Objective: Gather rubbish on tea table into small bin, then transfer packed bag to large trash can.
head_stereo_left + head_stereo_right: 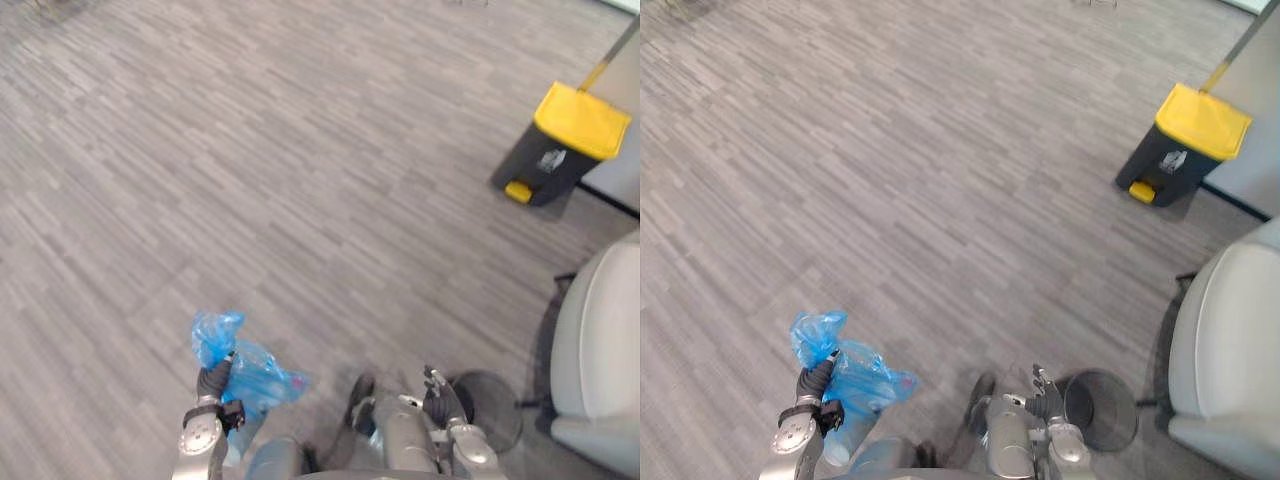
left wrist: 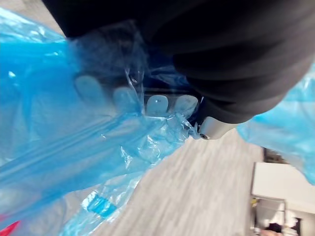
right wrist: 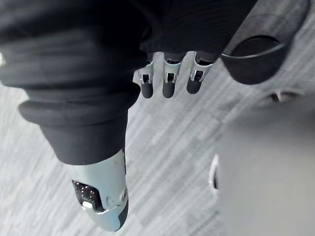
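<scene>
Now, left hand (image 1: 213,383) fingers (image 2: 158,104) clench crinkled translucent blue bag (image 1: 258,375); right hand (image 1: 440,397) fingers (image 3: 168,84) loose.

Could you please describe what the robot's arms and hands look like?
The left arm is silver-grey. The left hand and right hand wear dark ribbed covers over back and wrist. The right hand's fingers are silver with dark rounded tips; its thumb is a smooth silver shell with a small dark inset.

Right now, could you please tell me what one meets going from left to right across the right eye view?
Blue bag in the left hand → right hand → dark round bin → yellow-lidded trash can.
</scene>
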